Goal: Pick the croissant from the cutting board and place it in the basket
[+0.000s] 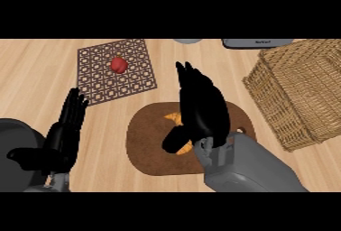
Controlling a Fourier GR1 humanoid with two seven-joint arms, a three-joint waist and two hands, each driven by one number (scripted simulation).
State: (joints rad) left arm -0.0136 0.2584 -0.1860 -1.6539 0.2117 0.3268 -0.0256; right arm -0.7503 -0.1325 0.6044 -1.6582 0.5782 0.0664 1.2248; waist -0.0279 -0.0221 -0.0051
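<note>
Head view: the croissant is golden-orange, only slivers of it showing under the right hand; it lies on the round brown cutting board near the worktop's front edge. No writing can be read. The right hand's fingers stretch nearly straight over the croissant, thumb beside it; whether they touch it cannot be told. The left hand rests open at the left edge. The wicker basket stands at the right edge.

Right hand: fingers extended, palm down, forearm entering from lower edge.
Left hand: open, fingers straight, resting lower left.
</note>
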